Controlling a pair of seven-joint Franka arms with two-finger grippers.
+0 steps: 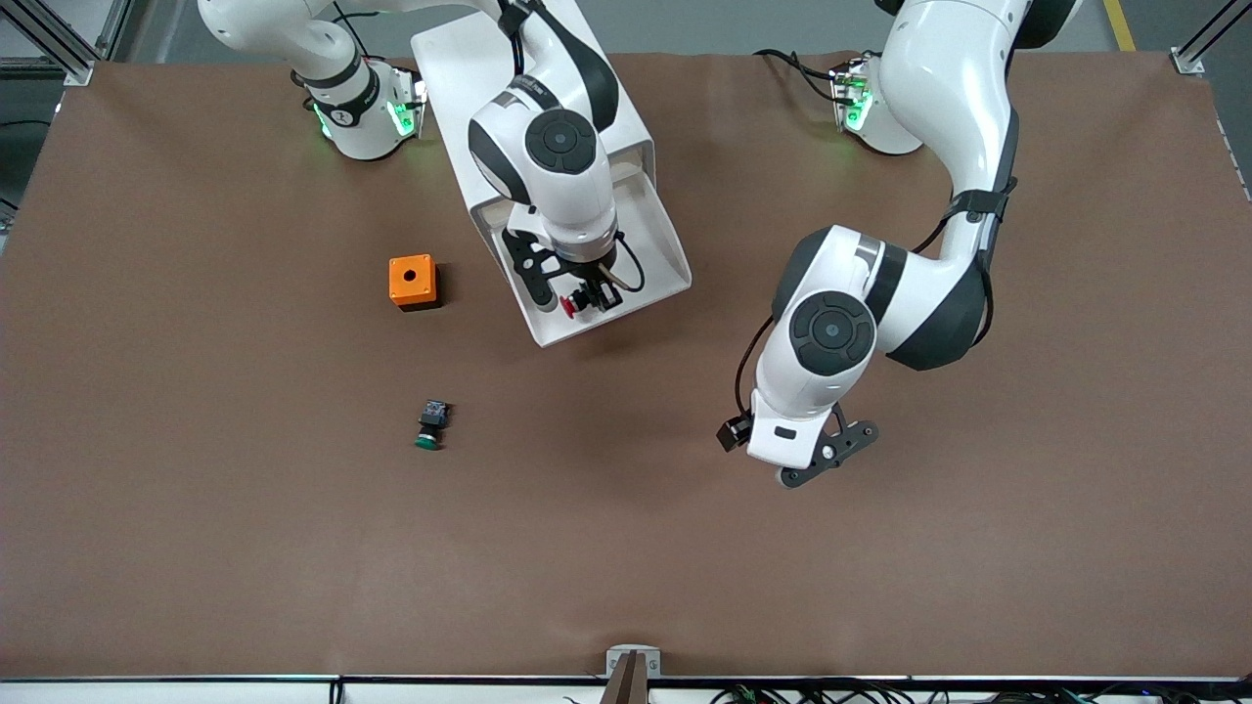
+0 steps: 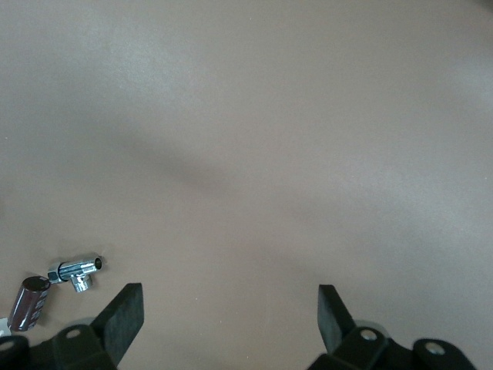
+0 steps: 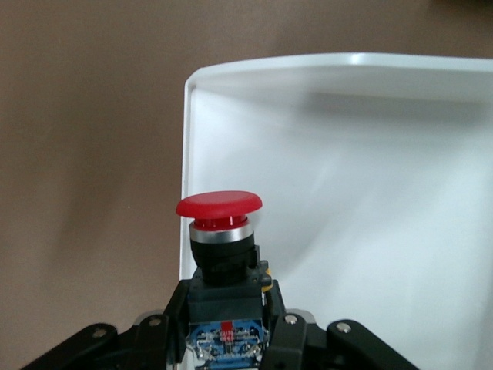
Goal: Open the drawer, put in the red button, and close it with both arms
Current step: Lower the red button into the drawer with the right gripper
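**Inspector:** State your position and what you hold.

**Right arm:** My right gripper (image 1: pixel 585 301) is clamped on the red button (image 3: pixel 219 231) by its black body and blue-grey rear block. I hang over the pulled-out drawer (image 1: pixel 653 259), above its front corner toward the right arm's end of the table. The button is in the air, not yet resting on the drawer floor.

**Inspector:** Orientation of the button?

**Right arm:** Its long axis runs from rear block to cap, crosswise to my fingers. In my wrist view the red cap sticks out to the side of my jaws. In the front view the cap shows beside the jaws, so the axis appears tilted, not plumb; I cannot tell the exact angle.

**Inspector:** And the other arm?

**Right arm:** The left gripper (image 1: pixel 829 460) waits over bare table (image 1: pixel 880 587) toward the left arm's end, jaws spread wide, holding nothing.

**Inspector:** Risks?

**Right arm:** I judge three. I sit close to the drawer's front corner, so a release here could drop the button on the rim and send it to the table. Landing on its round cap, it may roll. Left standing tall, it might catch the cabinet (image 1: pixel 469 59) when the drawer is pushed shut. The green button (image 1: pixel 430 425) and the orange box (image 1: pixel 412 281) lie well apart and are no hazard.
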